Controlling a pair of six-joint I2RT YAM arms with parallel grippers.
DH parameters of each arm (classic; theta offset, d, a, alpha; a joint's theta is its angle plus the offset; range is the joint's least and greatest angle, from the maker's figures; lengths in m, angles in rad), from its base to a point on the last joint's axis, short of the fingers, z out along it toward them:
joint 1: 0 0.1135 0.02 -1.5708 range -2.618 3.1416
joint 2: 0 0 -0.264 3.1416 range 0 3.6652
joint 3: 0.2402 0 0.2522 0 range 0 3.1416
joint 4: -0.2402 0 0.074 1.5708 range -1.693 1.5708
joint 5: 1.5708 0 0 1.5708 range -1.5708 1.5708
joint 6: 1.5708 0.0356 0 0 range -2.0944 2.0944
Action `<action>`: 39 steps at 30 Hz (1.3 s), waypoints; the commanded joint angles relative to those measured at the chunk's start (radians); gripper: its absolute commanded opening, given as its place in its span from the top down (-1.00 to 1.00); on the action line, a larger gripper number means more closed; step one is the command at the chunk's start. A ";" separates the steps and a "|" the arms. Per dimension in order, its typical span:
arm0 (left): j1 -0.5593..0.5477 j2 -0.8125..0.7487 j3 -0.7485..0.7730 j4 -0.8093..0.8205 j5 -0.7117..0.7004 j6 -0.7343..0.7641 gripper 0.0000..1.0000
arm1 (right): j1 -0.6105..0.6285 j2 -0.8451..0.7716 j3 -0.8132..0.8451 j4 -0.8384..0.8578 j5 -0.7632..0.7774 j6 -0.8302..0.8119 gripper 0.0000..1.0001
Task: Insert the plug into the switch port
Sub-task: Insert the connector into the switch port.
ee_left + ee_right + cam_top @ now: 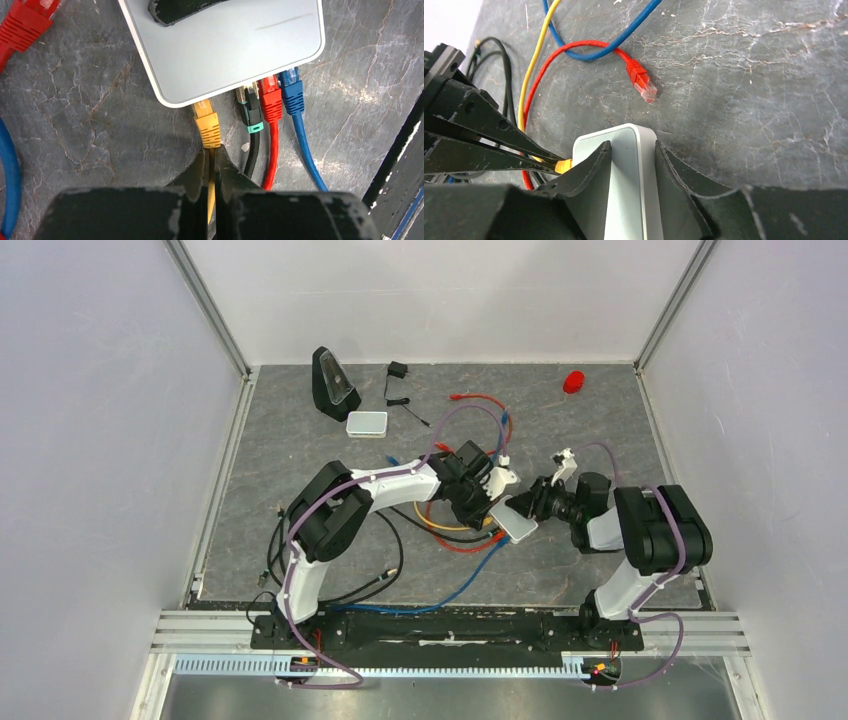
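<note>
On the tabletop (100, 125), our left claw (214, 157) is pinching the plug (207, 125) by its wire (212, 197). Our right claw (632, 145) is squeezing the box (629, 200).

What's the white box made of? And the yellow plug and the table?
The white box looks like smooth satin plastic: rounded corners, even colour. The yellow plug seems rubbery plastic, ribbed. The table looks veined like stone; maybe only a printed mat.

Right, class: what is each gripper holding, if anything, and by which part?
The left gripper pinches the yellow cable just behind its plug. The right gripper clamps the switch box across its top and bottom faces.
</note>
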 commanded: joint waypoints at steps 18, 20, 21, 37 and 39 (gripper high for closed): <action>0.012 0.045 -0.057 0.282 -0.143 -0.007 0.95 | 0.111 0.109 -0.122 0.096 -0.234 0.263 0.30; 0.007 0.052 -0.053 0.305 -0.153 0.004 0.96 | 0.121 0.127 -0.157 0.182 -0.234 0.310 0.31; 0.007 0.055 -0.044 0.309 -0.155 0.004 0.96 | 0.123 0.129 -0.170 0.215 -0.233 0.331 0.31; -0.026 -0.002 -0.037 0.471 -0.161 -0.127 0.57 | -0.068 -0.388 0.075 -0.598 0.311 -0.014 -0.46; -0.027 0.009 0.005 0.459 -0.167 -0.161 0.23 | -0.068 -0.453 0.092 -0.644 0.371 -0.083 -0.54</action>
